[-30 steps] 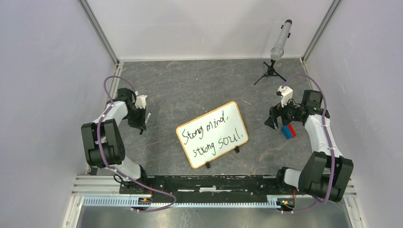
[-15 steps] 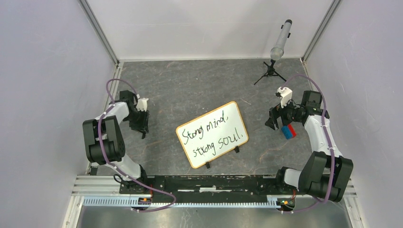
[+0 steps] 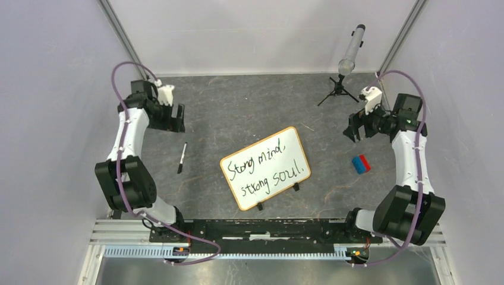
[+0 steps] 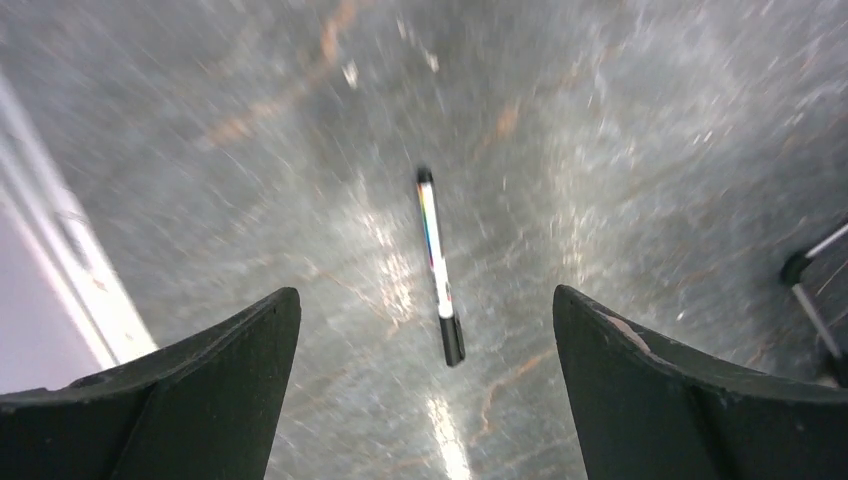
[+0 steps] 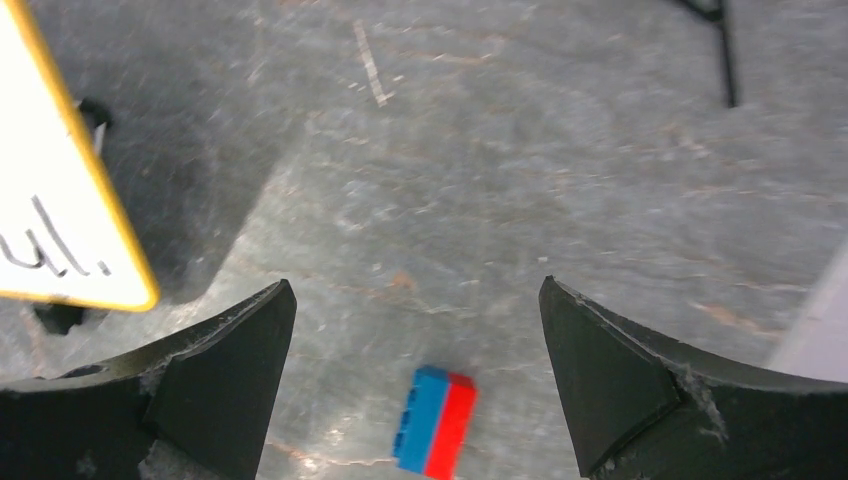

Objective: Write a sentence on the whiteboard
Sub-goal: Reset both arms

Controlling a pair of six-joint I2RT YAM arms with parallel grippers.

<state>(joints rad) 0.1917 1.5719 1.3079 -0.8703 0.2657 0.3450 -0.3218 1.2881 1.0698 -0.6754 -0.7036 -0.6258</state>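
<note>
The whiteboard (image 3: 265,167), white with an orange-tan frame and two black feet, lies tilted mid-table and carries black handwriting reading "Strong mind, strong soul." One of its corners (image 5: 60,200) shows in the right wrist view. A black and white marker (image 3: 181,157) (image 4: 438,265) lies loose on the table left of the board. My left gripper (image 3: 176,117) (image 4: 425,300) hovers open above and behind the marker, holding nothing. Far right, my right gripper (image 3: 353,129) (image 5: 415,290) hangs open and empty over the table.
A small blue and red block (image 3: 360,164) (image 5: 435,420) lies on the table right of the board, below the right gripper. A telescope on a black tripod (image 3: 343,74) stands at the back right. Grey walls close in both sides.
My left gripper opened, let the marker go onto the table and rose toward the back of the table. My right gripper rose and pulled back from the blue and red block.
</note>
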